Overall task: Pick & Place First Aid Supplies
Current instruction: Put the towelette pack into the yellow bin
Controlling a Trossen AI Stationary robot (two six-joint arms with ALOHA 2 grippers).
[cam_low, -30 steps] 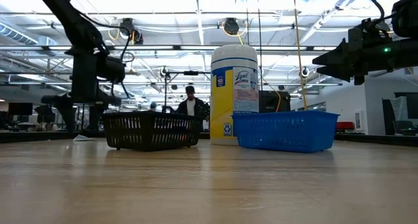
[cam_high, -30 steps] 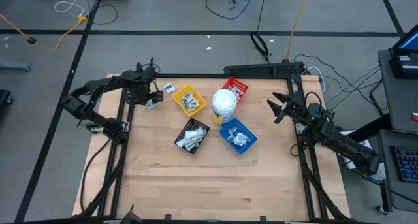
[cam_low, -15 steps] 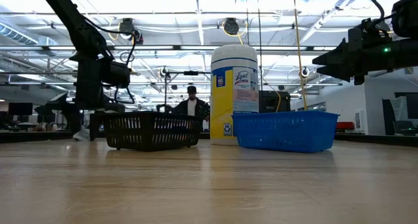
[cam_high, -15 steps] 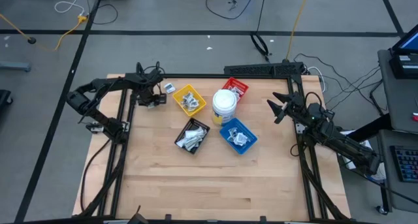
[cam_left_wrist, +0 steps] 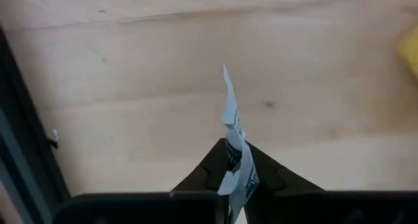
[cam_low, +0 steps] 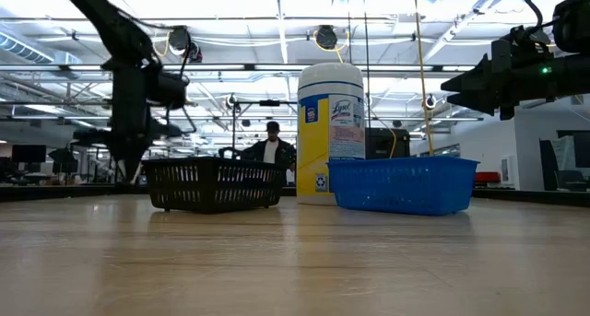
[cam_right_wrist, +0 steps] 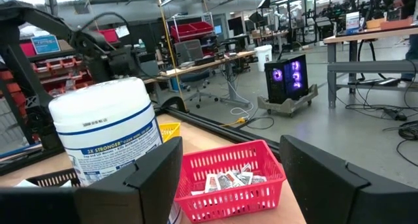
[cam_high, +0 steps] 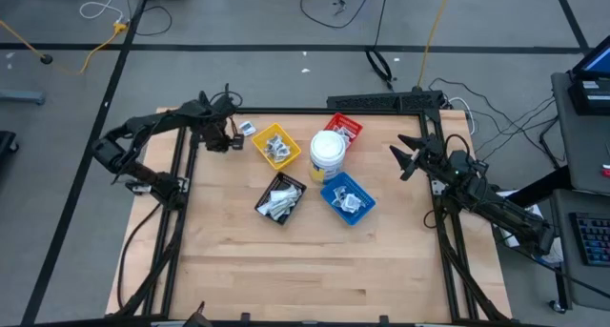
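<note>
Left hand (cam_left_wrist: 236,185), near the counter's (cam_high: 315,260) far-left corner, pinches a white packet (cam_left_wrist: 234,136) edge-on, lifted for carrying to a tray. Right hand (cam_right_wrist: 228,178) waits wide near the right edge.

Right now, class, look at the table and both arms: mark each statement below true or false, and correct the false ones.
1. The left pincer is shut on a small white packet. True.
2. The right pincer holds a packet. False: it is open and empty, near the table's right edge.
3. The white tub stands between the yellow tray and the red tray. True.
4. The red tray is empty. False: the right wrist view shows packets in it.
5. The blue tray lies left of the black tray in the high view. False: it lies to its right.
</note>
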